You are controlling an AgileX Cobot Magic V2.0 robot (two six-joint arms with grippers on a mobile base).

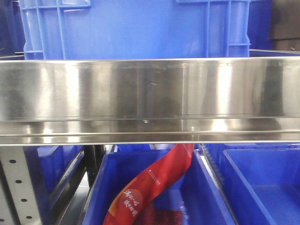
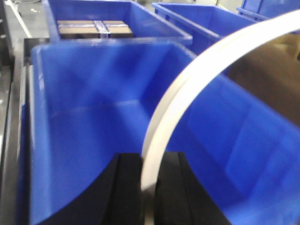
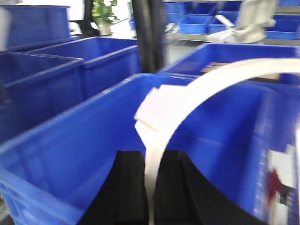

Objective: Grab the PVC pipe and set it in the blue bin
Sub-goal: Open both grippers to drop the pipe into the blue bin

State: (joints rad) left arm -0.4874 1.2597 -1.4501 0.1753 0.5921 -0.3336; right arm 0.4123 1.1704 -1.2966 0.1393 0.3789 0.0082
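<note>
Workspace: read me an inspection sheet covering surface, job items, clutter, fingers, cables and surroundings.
Surface: steel shelf edge spans the front view; no tabletop seen.
Job's things: PVC pipe held above an open blue bin, not released.
Clutter: red printed strip below the shelf; strapped cardboard box in a neighbouring bin.
Grippers: left gripper and right gripper, fingers each closed on a white arc; one piece or two, cannot tell.
Cables: nothing seen.
Surroundings: other blue bins, potted plant.
</note>
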